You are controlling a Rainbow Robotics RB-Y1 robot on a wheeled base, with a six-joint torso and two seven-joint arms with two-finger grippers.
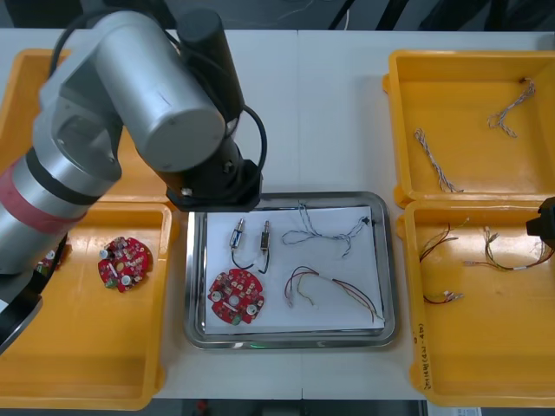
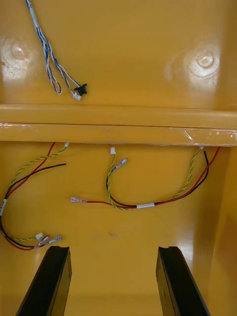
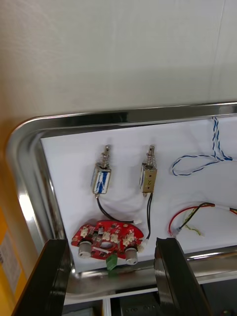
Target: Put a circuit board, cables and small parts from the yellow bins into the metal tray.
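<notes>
We hold left gripper wide, empty over metal tray's far-left corner; circuit board, small metal parts, cables lie inside. We set right gripper wide over near-right bin's red and yellow cables, likely staging pick.

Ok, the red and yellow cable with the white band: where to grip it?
Probably at the white band, from straight above: there the strands of the red and yellow cable run bundled, flat on the yellow bin floor. The open right gripper would need turning so it straddles that run.
</notes>
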